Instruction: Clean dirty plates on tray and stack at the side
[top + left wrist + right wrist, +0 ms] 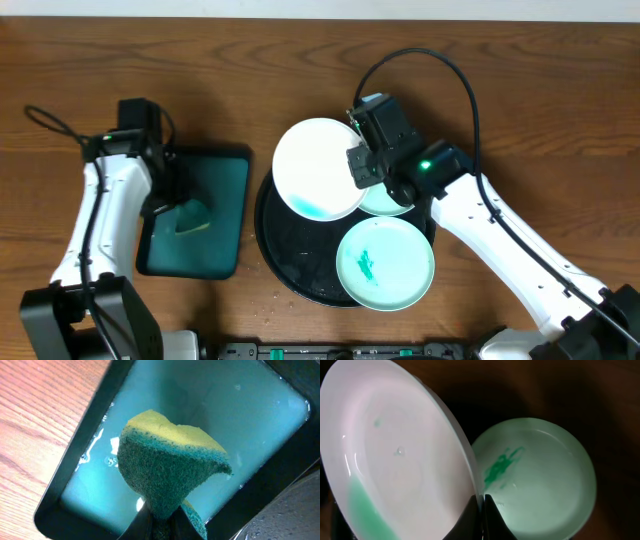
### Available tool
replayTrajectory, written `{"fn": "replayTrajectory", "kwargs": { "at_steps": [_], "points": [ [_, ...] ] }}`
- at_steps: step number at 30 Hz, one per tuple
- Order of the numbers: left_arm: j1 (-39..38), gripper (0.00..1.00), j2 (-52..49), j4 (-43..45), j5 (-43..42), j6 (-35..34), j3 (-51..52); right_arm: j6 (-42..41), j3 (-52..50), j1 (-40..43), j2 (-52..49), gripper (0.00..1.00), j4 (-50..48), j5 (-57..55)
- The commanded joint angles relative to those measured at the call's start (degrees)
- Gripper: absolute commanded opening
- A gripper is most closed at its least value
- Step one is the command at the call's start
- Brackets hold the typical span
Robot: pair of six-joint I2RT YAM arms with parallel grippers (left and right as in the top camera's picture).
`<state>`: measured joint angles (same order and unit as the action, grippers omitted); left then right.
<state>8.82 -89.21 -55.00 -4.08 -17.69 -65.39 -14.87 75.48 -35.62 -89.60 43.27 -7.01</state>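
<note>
We had the table [300,40] before us, and on it the tray [285,262], black and round, with the teal tray [228,190] just beside it on the left. The white plate [315,160] stood tilted over the tray's back left part, its rim pinched in the right gripper [360,168], whose jaws were closed thin on that edge. Green liquid [367,510] had pooled at the plate's low side. The smeared plate [385,262], mint, lay flat at the tray's front right edge, and a third plate [388,203], also mint, lay mostly hidden under the right gripper. The left gripper [168,205] was closed narrow on the sponge [192,217], which hung over the teal tray's wet floor; whether it touched the liquid we could not tell. We judged the step in hand to be wiping the white plate, with the plate presented, the sponge wetted and the two well apart. The next move would call for carrying the sponge rightward over both rims to the plate's face, then pressing lightly enough not to lever the plate out of so slight a grip. The white plate's left edge reached past the tray's rim toward the teal tray, so that passage was tight. Bare wood lay open along the back of the table, and we thought a stack could go there.
</note>
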Motion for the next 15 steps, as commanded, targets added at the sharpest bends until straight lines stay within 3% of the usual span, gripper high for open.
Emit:
{"fn": "replayTrajectory", "kwargs": {
  "at_steps": [1, 8, 15],
  "points": [
    [2.29, 0.07, -0.46, -0.2, -3.48, 2.45, -1.68, -1.77, 3.45, -0.72, -4.0, 0.01, 0.02, 4.76],
    [3.41, 0.07, 0.42, -1.64, -3.39, 2.47, -5.03, -3.52, 13.57, -1.95, -14.53, 0.01, 1.49, 11.89],
    [6.99, 0.07, 3.34, -5.53, -2.6, 2.45, -11.39, -3.26, 29.97, -4.57, -24.24, 0.01, 5.27, 12.41]
  ]
}}
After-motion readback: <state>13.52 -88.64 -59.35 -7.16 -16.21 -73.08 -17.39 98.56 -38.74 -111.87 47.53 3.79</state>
